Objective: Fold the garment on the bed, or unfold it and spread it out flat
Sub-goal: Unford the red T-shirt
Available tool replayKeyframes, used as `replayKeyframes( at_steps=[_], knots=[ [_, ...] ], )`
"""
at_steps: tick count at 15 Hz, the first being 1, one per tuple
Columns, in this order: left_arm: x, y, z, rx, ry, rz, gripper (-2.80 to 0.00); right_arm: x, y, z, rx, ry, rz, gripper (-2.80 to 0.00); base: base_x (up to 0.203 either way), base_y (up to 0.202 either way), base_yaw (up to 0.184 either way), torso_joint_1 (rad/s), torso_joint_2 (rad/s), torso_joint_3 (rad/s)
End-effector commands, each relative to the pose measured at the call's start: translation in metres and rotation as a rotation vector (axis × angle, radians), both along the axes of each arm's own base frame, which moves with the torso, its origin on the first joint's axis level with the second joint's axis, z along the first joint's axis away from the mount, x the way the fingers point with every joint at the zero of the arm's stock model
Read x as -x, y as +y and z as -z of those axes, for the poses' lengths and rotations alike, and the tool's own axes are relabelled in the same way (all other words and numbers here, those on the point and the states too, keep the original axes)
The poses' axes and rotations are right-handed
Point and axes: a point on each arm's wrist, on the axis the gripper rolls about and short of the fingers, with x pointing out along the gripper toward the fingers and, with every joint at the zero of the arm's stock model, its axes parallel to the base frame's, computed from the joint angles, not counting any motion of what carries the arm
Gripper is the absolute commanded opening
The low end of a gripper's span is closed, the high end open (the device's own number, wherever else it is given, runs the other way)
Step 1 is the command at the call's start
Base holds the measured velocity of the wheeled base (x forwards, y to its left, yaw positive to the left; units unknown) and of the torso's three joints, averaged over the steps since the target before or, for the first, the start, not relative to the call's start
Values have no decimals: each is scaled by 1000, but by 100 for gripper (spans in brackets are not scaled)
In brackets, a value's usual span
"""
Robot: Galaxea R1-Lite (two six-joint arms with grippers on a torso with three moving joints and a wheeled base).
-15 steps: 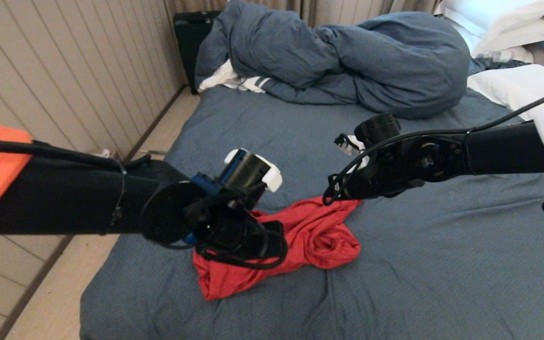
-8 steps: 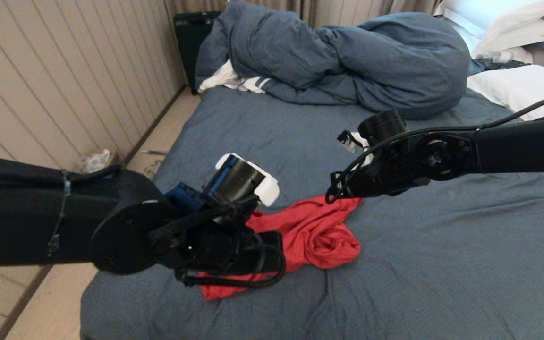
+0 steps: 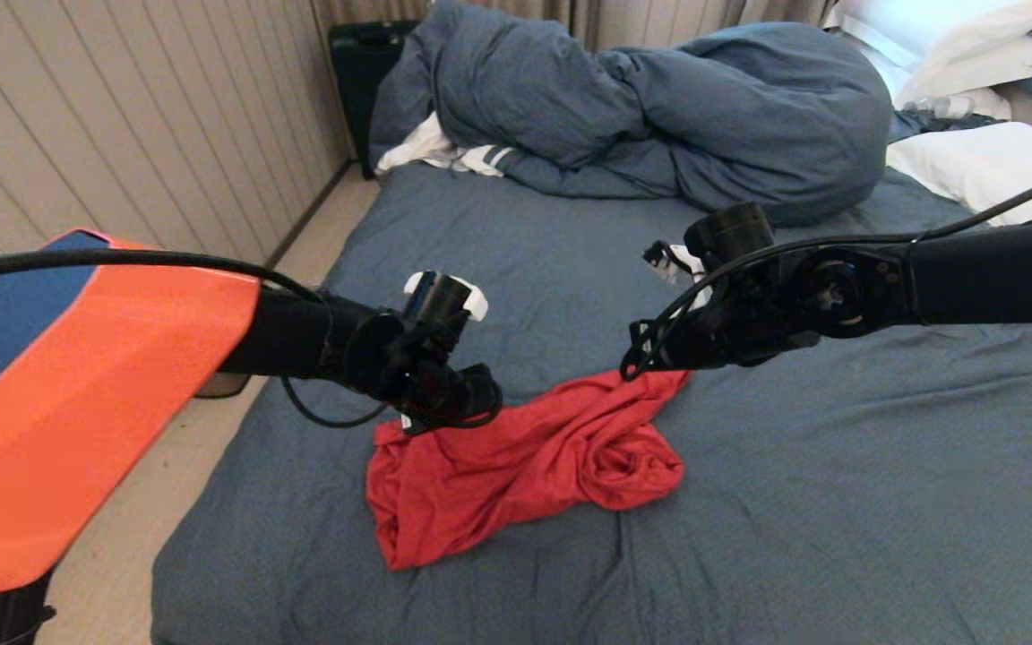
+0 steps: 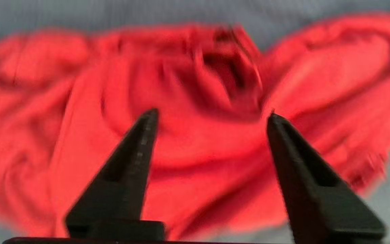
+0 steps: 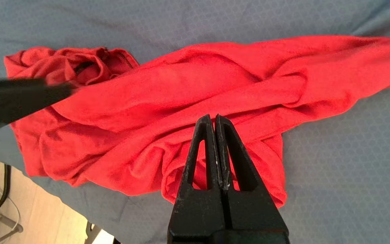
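On the bed [image 3: 749, 502], well in front of the duvet [image 3: 659, 107], the garment [image 3: 516, 466] lies crumpled, neither spread nor folded, with the left gripper [image 4: 212, 115] parted above it and the right gripper [image 5: 214, 118] clenched, empty.

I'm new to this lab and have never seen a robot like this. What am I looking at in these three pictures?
A two-armed robot works over a bed with a wrinkled blue-grey sheet. One picture looks down from its head; the other two come from cameras behind each arm's fingers. A crumpled red T-shirt lies on the sheet, with a bunched blue-grey duvet and white pillows beyond. The left gripper is open above the shirt, holding nothing. The right gripper is shut, and also empty.
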Motion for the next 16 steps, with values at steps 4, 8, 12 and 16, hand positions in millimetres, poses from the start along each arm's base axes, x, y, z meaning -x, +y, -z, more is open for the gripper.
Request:
replayKeyframes(
  at_steps=[4,8,12,16],
  knots=[
    [-24,-5,33,-41,61,-20,0,-3,2,3,1,6,-3,-280,0,0,0,0,0,0],
    [-20,-8,30,-42,56,-8,-280,-5,3,6,4,10,-1,-280,0,0,0,0,0,0],
    [-15,-10,27,-35,59,-8,-280,-6,3,6,4,10,0,-280,0,0,0,0,0,0],
    [5,-19,7,-26,45,31,-280,-6,1,7,13,7,17,-280,0,0,0,0,0,0]
  ],
)
